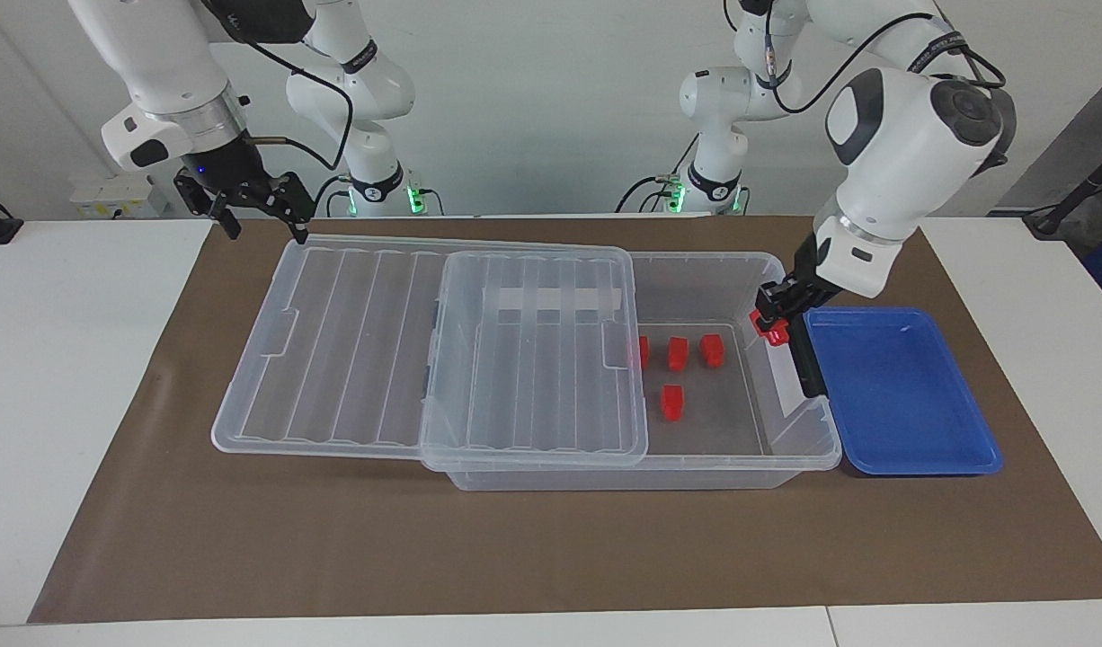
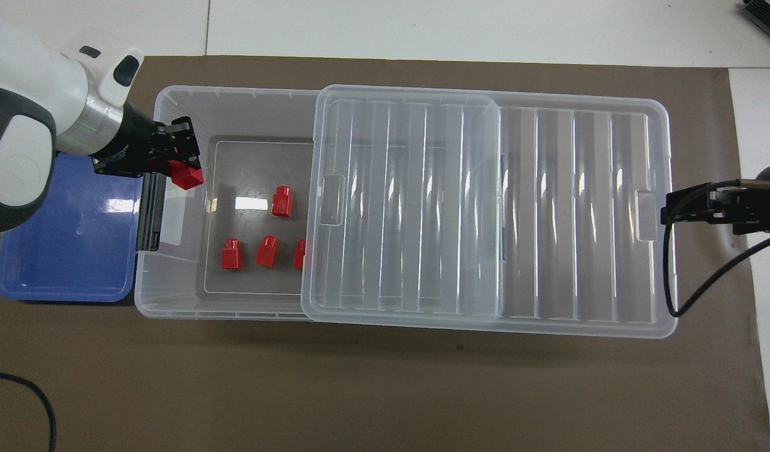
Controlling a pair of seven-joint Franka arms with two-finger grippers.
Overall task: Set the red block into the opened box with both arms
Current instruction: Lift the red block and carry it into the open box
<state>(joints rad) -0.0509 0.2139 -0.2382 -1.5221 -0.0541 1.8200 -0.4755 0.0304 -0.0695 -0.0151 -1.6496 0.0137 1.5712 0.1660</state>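
My left gripper (image 1: 772,316) (image 2: 183,164) is shut on a red block (image 1: 775,332) (image 2: 187,176) and holds it over the handle end of the box (image 1: 740,261) (image 2: 234,95), just above the rim. The clear box stands half open. Its ribbed lid (image 1: 353,350) (image 2: 548,207) is slid toward the right arm's end. Several more red blocks (image 1: 676,353) (image 2: 282,201) lie on the box floor, one partly under the lid. My right gripper (image 1: 263,228) (image 2: 677,207) hangs open, holding nothing, high above the lid's end at the right arm's end.
A shallow blue tray (image 1: 902,395) (image 2: 65,251) with nothing in it sits against the box's dark handle (image 1: 803,355) (image 2: 147,213). Everything rests on a brown mat (image 1: 551,548) over the white table.
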